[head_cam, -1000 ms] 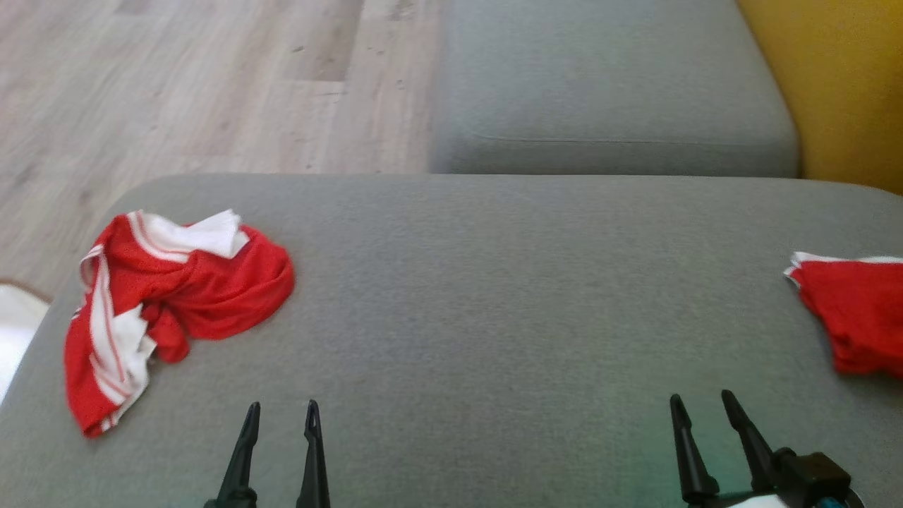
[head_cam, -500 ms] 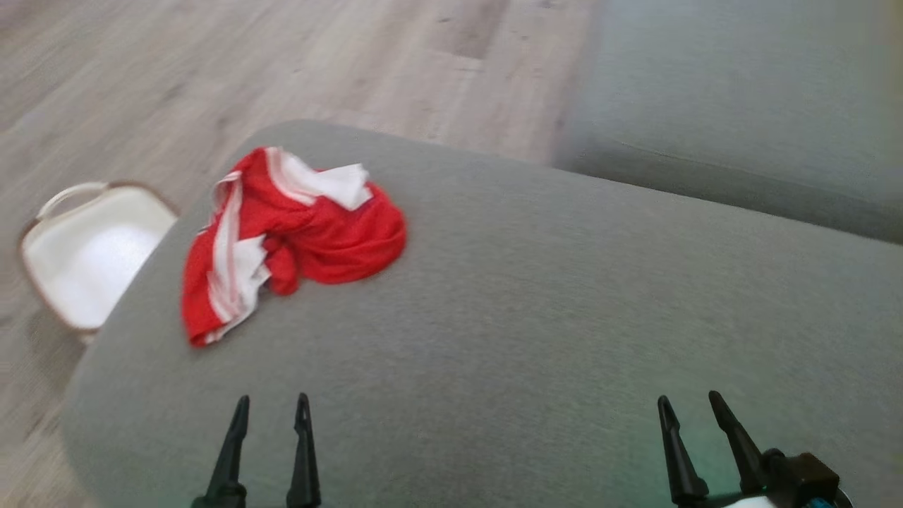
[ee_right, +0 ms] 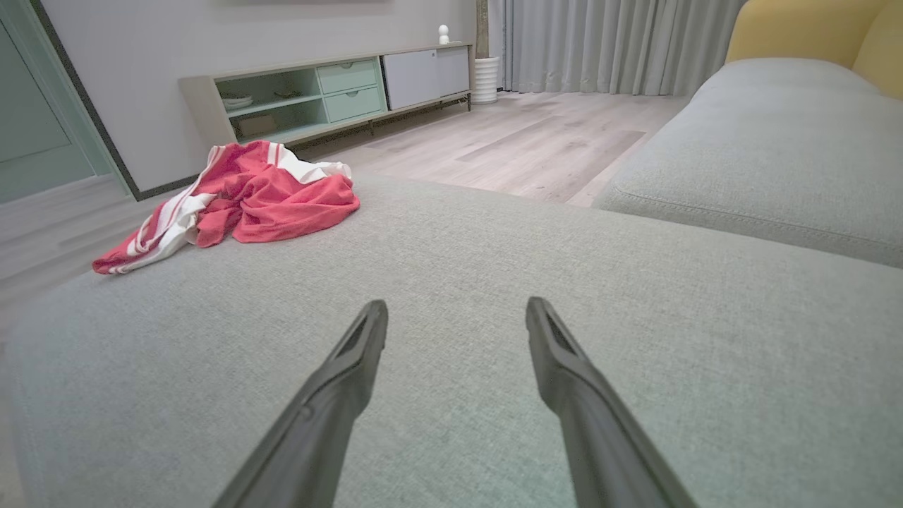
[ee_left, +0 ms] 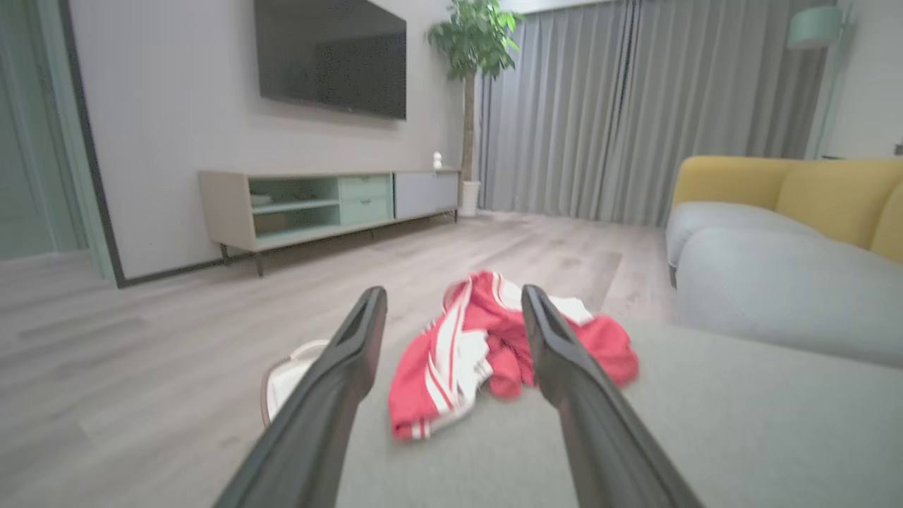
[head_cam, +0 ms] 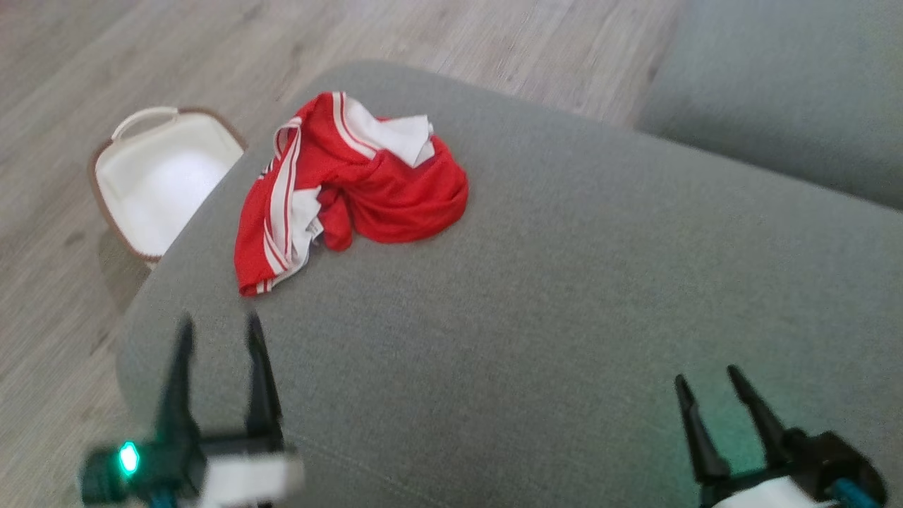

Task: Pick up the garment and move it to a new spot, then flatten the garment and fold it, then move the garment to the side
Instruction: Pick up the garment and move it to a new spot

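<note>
Now the left claw (head_cam: 219, 321) and right claw (head_cam: 707, 375) both stand empty with fingers apart, low over the cushion (head_cam: 564, 296). Ahead of the left claw, clear of its tips, the garment (head_cam: 367, 190) lies crumpled. Farther off to its left, a basket (head_cam: 162, 190) sits on the floor (head_cam: 63, 282).

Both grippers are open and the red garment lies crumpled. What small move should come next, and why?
Probably advance the left gripper toward the red-and-white garment: it lies untouched on the grey cushion, that gripper is open and aimed at it, and the right gripper is farther away.
</note>
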